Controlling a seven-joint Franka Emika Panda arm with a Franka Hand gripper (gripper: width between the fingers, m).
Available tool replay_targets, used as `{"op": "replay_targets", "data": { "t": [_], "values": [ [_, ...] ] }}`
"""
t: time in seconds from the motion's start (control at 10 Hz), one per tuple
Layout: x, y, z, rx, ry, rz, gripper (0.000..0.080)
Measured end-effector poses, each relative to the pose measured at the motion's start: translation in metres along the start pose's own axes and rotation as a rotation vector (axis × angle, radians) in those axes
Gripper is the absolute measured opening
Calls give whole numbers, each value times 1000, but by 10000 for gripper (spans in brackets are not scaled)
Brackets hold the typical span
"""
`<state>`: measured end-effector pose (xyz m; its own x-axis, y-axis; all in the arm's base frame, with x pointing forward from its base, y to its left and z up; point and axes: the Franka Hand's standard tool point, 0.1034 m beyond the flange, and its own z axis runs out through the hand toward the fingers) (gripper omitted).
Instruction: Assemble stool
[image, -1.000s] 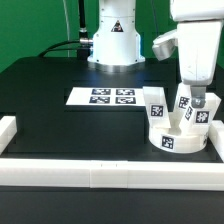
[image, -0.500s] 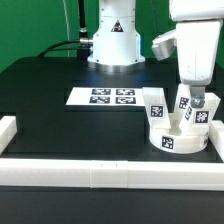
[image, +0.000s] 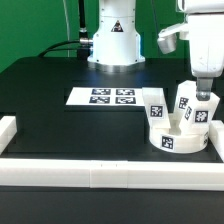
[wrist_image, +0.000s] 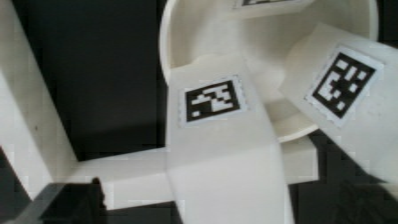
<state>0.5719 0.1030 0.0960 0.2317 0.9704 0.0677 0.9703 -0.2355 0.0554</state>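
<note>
Stool stands directly beneath the wide-open gripper.

Even, bright light falls from above in the exterior view, with soft shadows and a faint sheen on the black desk. The picture is small and coarse, its tag marks barely resolved. The wrist view is close and soft-focused, white surfaces nearly washed out, dark corners murky.
</note>
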Motion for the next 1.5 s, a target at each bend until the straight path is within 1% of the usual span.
{"op": "replay_targets", "data": {
  "t": [0.4, 0.5, 0.6, 0.8, 1.3, 1.4, 1.5],
  "values": [
    [-3, 2, 1, 0, 0, 5, 649],
    [-2, 12, -2, -13, 5, 0, 649],
    [-1, 13, 0, -21, 10, 3, 649],
    [-5, 9, 9, -11, 6, 6, 649],
    [-9, 6, 16, 3, 2, 13, 649],
    [-9, 6, 16, 3, 2, 14, 618],
    [-9, 7, 16, 2, 2, 15, 481]
  ]
}}
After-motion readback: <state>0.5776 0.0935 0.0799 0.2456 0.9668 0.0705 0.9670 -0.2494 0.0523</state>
